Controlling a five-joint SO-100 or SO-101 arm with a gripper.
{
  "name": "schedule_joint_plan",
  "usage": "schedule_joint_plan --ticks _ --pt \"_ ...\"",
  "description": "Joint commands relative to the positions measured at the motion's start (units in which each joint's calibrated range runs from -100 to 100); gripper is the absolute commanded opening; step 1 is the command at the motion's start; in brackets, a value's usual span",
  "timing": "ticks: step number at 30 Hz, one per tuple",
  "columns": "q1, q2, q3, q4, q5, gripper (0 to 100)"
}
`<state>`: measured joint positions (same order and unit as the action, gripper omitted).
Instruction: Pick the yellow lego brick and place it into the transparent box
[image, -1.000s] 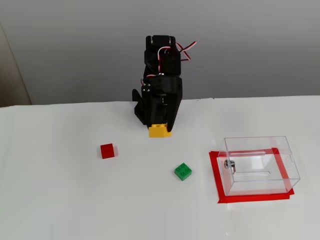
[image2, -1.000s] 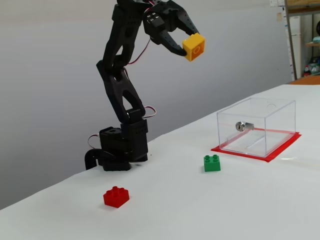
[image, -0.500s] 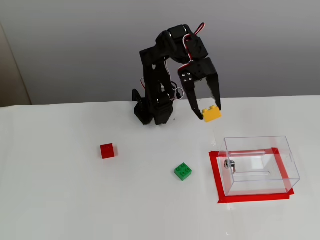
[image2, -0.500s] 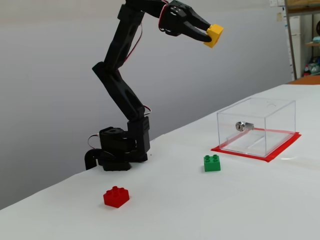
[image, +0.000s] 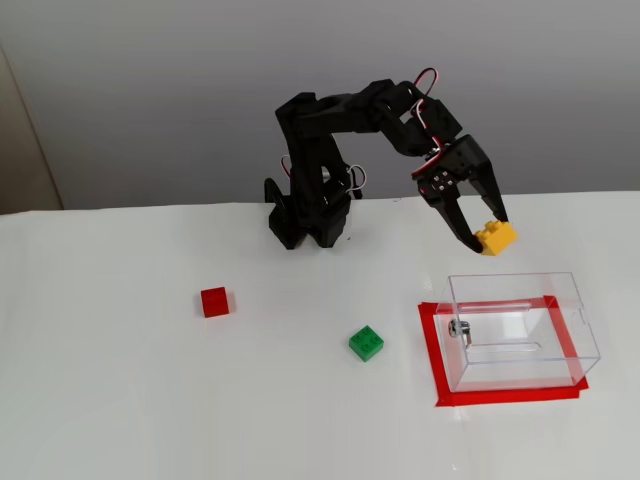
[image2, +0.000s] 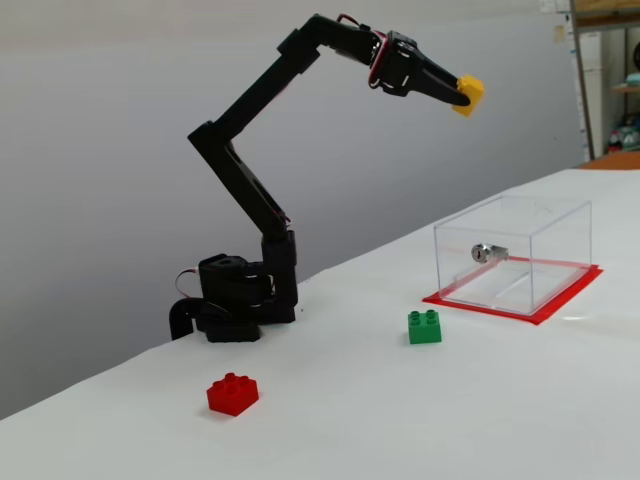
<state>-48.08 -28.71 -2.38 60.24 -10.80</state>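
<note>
The yellow lego brick (image: 496, 238) (image2: 467, 92) hangs in the air, pinched between the fingertips of my black gripper (image: 487, 236) (image2: 460, 93), which is shut on it. In a fixed view the brick sits just above the far edge of the transparent box (image: 520, 330). In the side fixed view the brick is high above the table and higher than the transparent box (image2: 515, 252), which stands on a red taped rectangle (image: 432, 360). A small metal fitting (image: 459, 328) shows on the box's left wall.
A green studded brick (image: 366, 343) (image2: 424, 326) lies on the white table left of the box. A red block (image: 214, 301) (image2: 233, 393) lies farther left. The arm's base (image: 305, 215) (image2: 235, 300) stands at the table's back edge.
The arm has stretched out and swung right, carrying the yellow brick from in front of its base toward the box. The grip has stayed shut on it.
</note>
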Motion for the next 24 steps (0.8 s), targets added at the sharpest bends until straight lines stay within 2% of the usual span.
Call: schedule_joint_plan --ticks 1,11,24 --pt "-1.2 0.0 3.7 -5.8 -0.3 8" --pt "-4.2 4.0 14.9 -17.9 -0.4 8" --pt "-5.7 11.4 15.9 -25.9 -0.4 8"
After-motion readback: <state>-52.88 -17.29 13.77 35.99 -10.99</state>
